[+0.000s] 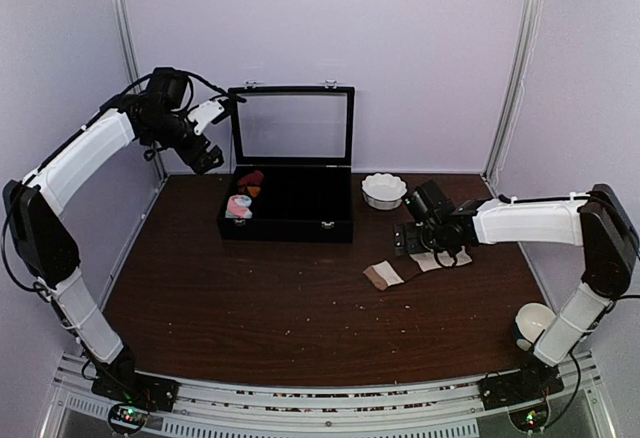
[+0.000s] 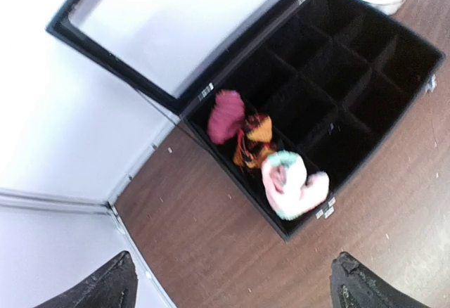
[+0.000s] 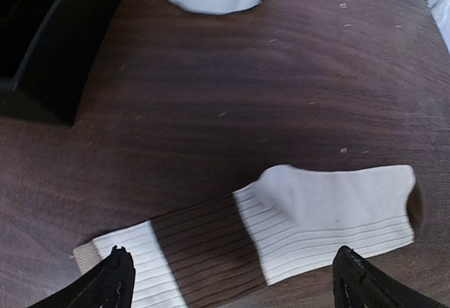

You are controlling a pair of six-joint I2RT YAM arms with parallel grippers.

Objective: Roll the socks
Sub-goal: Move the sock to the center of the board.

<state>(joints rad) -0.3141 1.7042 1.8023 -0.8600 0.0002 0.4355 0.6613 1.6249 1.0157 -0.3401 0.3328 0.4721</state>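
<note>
A pink, mint and white sock roll [image 2: 292,185] lies in the front left compartment of the black box [image 2: 365,62]; in the top view the roll [image 1: 238,206] sits at the box's left end. My left gripper [image 2: 235,290] hangs open and empty high above the table, left of the box [image 1: 290,220]. A flat cream sock with a dark brown band [image 3: 295,223] lies on the table. My right gripper [image 3: 239,283] stands open just above this sock [image 1: 415,268], one finger to each side, not touching it.
A dark red bundle [image 2: 225,117] and an orange one [image 2: 253,143] lie in the box behind the pink roll. The box lid [image 1: 292,126] stands open. A white bowl [image 1: 384,190] sits right of the box, and a white cup [image 1: 533,320] stands by the right arm's base.
</note>
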